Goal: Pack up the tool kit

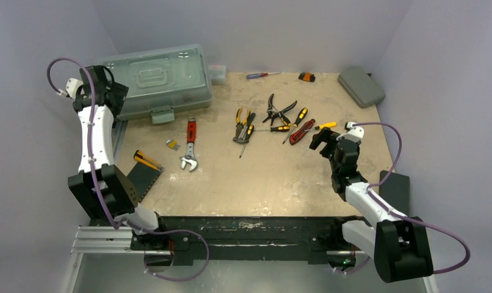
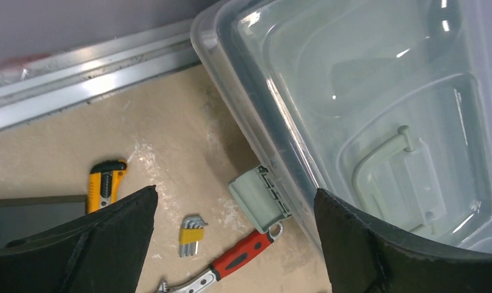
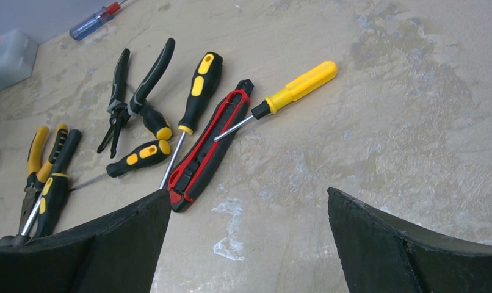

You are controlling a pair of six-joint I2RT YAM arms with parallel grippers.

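The grey-green toolbox (image 1: 158,79) stands at the back left with its translucent lid down and its front latch (image 2: 260,198) hanging open. My left gripper (image 1: 104,85) is open and empty, raised over the toolbox's left end (image 2: 365,91). On the table lie a red-handled wrench (image 1: 190,144), hex keys (image 2: 191,235) and a yellow utility knife (image 2: 106,183). My right gripper (image 1: 324,139) is open and empty, just right of a red-black knife (image 3: 210,146) and a yellow screwdriver (image 3: 292,91). Pliers (image 1: 240,122) and more screwdrivers (image 1: 295,122) lie mid-table.
A small flat grey case (image 1: 361,86) sits at the back right corner. A blue-red screwdriver (image 1: 260,75) and a small orange-black item (image 1: 306,77) lie along the back edge. A black toothed panel (image 1: 143,178) lies at the left edge. Walls close in on three sides.
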